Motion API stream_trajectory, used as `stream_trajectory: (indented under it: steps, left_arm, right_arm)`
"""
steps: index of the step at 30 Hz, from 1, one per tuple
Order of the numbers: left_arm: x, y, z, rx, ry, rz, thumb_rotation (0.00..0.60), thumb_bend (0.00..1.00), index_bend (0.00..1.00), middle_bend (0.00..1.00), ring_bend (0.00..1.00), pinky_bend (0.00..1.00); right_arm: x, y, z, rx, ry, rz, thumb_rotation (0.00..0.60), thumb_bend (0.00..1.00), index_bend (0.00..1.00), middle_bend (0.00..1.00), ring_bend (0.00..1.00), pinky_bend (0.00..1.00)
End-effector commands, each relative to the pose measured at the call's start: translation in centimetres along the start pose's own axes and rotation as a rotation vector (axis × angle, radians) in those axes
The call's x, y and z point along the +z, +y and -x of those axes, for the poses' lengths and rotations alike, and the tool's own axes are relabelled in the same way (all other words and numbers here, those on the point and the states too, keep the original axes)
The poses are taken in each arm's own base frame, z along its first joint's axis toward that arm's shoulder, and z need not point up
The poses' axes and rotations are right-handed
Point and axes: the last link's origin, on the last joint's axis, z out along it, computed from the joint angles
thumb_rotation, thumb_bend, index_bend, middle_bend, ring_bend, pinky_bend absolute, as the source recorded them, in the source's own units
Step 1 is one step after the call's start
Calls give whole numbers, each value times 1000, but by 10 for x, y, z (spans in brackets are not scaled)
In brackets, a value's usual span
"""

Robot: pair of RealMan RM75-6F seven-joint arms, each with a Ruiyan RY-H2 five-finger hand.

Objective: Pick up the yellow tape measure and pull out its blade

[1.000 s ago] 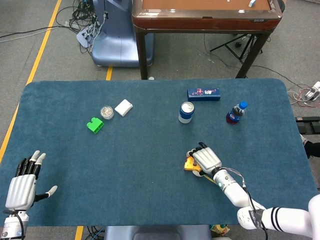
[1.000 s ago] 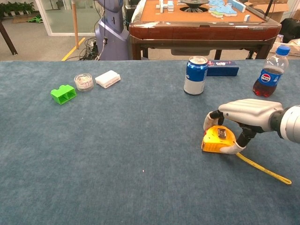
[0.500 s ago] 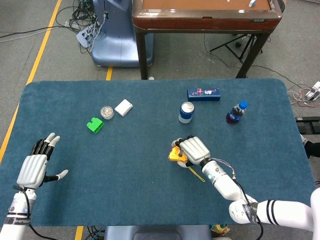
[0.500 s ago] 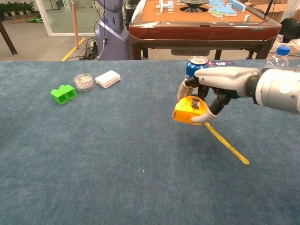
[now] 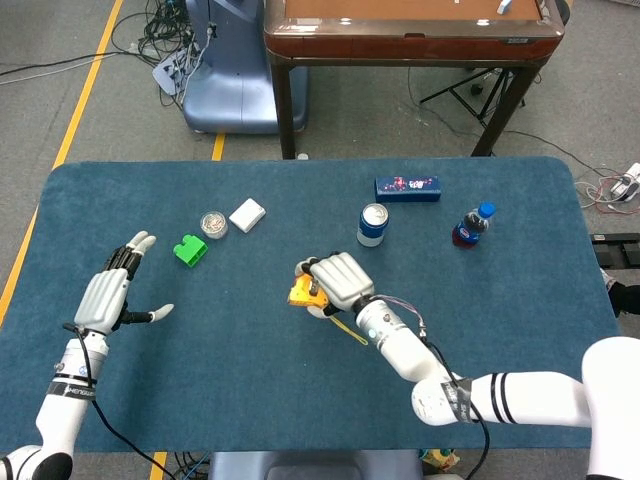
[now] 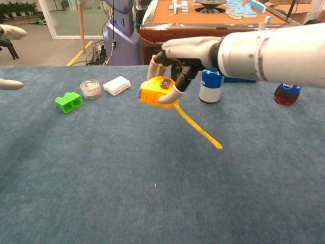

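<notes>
My right hand [image 5: 338, 279] [image 6: 184, 52] holds the yellow tape measure [image 5: 302, 291] [image 6: 154, 92] in the air above the middle of the blue table. Its yellow wrist strap hangs down to the right, its tip free. My left hand [image 5: 108, 295] is raised over the table's left side, palm inward with fingers spread and nothing in it. In the chest view only its fingertips [image 6: 10, 84] show at the left edge.
A green block [image 5: 189, 249] [image 6: 68, 101], a small round jar [image 5: 213, 223] [image 6: 91, 88] and a white box [image 5: 247, 214] [image 6: 117, 85] lie at the back left. A soda can [image 5: 372, 224] [image 6: 210, 87], a cola bottle [image 5: 470, 227] [image 6: 286, 94] and a dark blue box [image 5: 407, 188] stand at the back right.
My right hand has lifted the tape measure off the table and carried it left toward the centre, the strap trailing. My left hand has risen and moved inward and forward.
</notes>
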Motion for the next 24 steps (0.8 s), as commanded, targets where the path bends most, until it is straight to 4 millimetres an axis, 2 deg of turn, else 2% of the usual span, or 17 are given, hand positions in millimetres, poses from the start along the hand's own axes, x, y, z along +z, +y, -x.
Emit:
stream_trajectory:
  steps: [1, 8, 15, 24]
  left_arm:
    - [9, 8, 6, -67, 4, -11, 600, 126, 0, 0, 0, 0]
    - [19, 20, 18, -176, -35, -34, 600, 126, 0, 0, 0, 0]
    - [22, 27, 29, -227, -62, -46, 600, 125, 0, 0, 0, 0]
    - [26, 39, 47, -263, -81, -35, 600, 125, 0, 0, 0, 0]
  right_arm:
    - [9, -15, -3, 19, 25, 9, 600, 727, 617, 643, 549, 288]
    - [26, -40, -5, 48, 28, 27, 600, 736, 620, 645, 554, 288]
    - [42, -54, 2, 69, 33, 52, 600, 736, 629, 645, 554, 288]
    - [53, -74, 7, 124, 44, 47, 600, 736, 636, 645, 554, 288]
